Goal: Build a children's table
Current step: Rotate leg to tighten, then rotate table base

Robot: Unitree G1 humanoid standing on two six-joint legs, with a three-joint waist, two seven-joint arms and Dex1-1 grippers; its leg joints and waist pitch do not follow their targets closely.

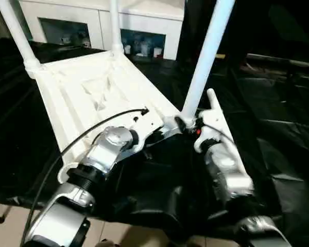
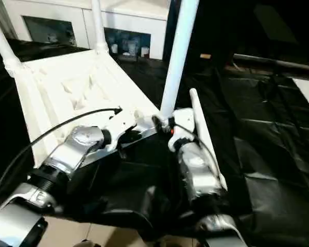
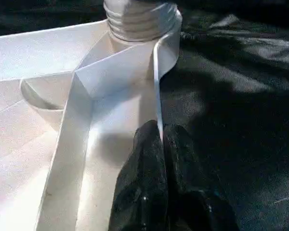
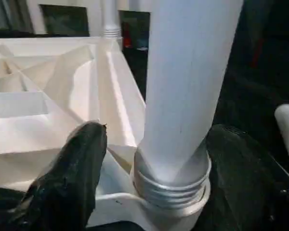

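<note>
Table leg upright between right fingers, untouched.

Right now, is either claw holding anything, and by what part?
The left claw is shut on the tabletop's edge wall near a corner socket. The right claw is open around the leg's threaded base, not gripping it.

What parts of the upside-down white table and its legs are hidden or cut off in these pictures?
- Tops of the three upright white tubular legs: cut off by the top edge in the head views.
- Near-left corner socket of the white ribbed tabletop: hidden behind the left forearm in the head views.
- Loose fourth white leg: partly covered by the right forearm.
</note>
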